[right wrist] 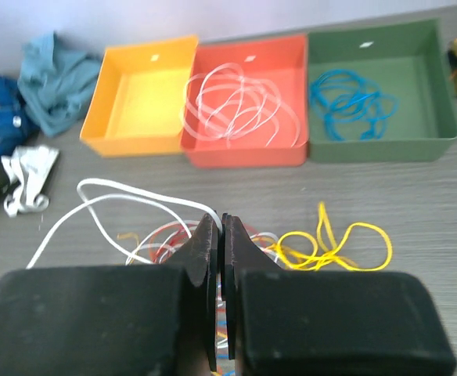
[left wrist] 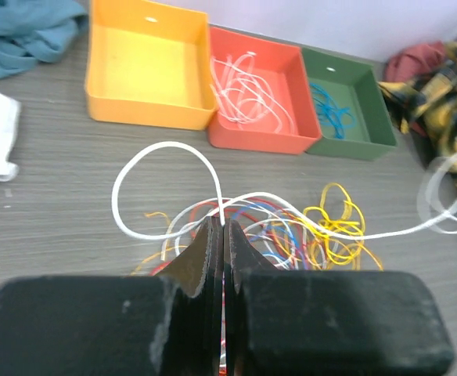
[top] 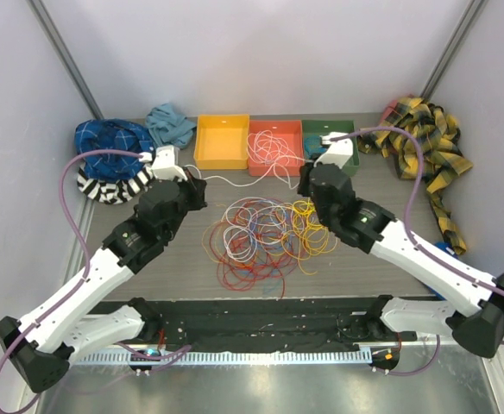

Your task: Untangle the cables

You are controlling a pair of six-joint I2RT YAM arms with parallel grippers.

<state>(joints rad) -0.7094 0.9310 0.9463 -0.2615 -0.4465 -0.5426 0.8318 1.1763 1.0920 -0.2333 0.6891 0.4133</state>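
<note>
Top external view: tangled pile of cables (top: 265, 235) sits mid-table, with red, orange, yellow, blue and white strands mixed. Both arms reach to its far side, between the pile and the row of bins.

Left wrist view: one white cable (left wrist: 166, 146) is drawn out of the heap. The left gripper (left wrist: 222, 225) has its jaws together, pinching that cable at the tips where a loop crosses itself. The loop bulges to the left and the rest of the strand trails off right, above the pile.

Right wrist view: the right gripper (right wrist: 219, 222) also has its jaws together. A white strand runs in from the left straight to the tips. It looks clamped, though the contact itself is hidden by the fingers.

The red-orange bin (left wrist: 260, 141) holds white cables and the green bin (left wrist: 346, 147) holds blue ones. The yellow bin (left wrist: 146, 115) sits at the left end of the row.

Judgement:
- **Step in hand:** freeing the white cable for the red-orange bin.
- **Key relation:** the cable's long axis lies crosswise, roughly parallel to the bin row. That bin is straight beyond the cable's middle, and the right gripper looks the nearer to it.
- **Risk:** low; the strand is held well above the pile, so a lift is unlikely to snag coloured loops.
</note>
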